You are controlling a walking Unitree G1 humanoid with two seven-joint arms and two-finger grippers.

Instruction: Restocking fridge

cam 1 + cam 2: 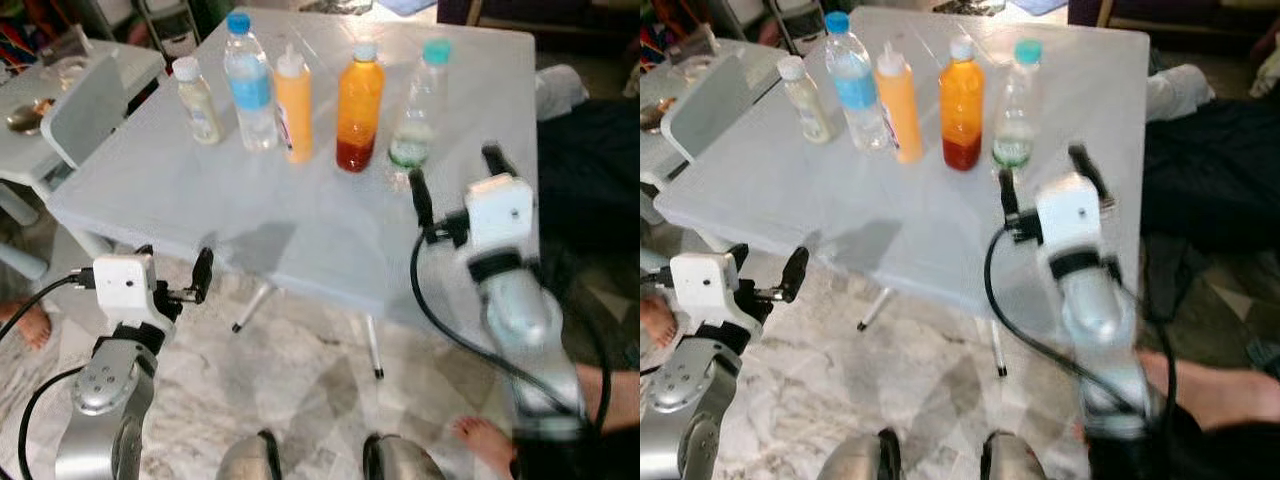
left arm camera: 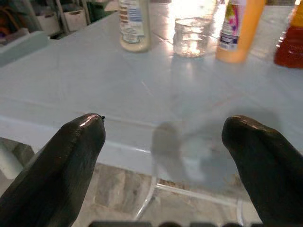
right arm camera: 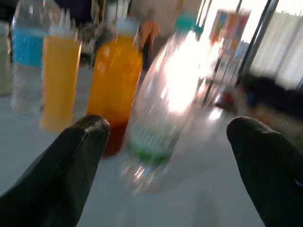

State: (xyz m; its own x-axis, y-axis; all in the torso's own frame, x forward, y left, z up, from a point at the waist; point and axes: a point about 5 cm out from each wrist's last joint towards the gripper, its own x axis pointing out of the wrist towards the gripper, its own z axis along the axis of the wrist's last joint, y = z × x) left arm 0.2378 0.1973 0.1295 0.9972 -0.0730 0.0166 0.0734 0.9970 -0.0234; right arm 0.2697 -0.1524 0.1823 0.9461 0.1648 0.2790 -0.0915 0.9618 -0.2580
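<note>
Ahead, a pale grey table (image 1: 300,240) is seen, with five bottles set in a row along its far half. From the robot's left to right these are noted: a small cream-filled bottle (image 1: 197,100) with a white cap, a clear water bottle (image 1: 249,85) with a blue cap and blue label, a yellow squeeze bottle (image 1: 293,105) with a nozzle top, an orange juice bottle (image 1: 359,108) darker red at its base, and a clear bottle with a teal cap (image 1: 421,105) and a green band near the bottom. All five stand upright, close together but apart. The right gripper (image 1: 455,180) is held over the table's right side, just short of the teal-capped bottle, its fingers spread wide; through the right wrist camera that bottle is framed between them, blurred. The left gripper (image 1: 175,272) is held low at the table's near edge, above the marbled floor (image 1: 300,400), its fingers likewise apart and nothing between them. A person's bare foot (image 1: 485,440) is seen on the floor at the right.
</note>
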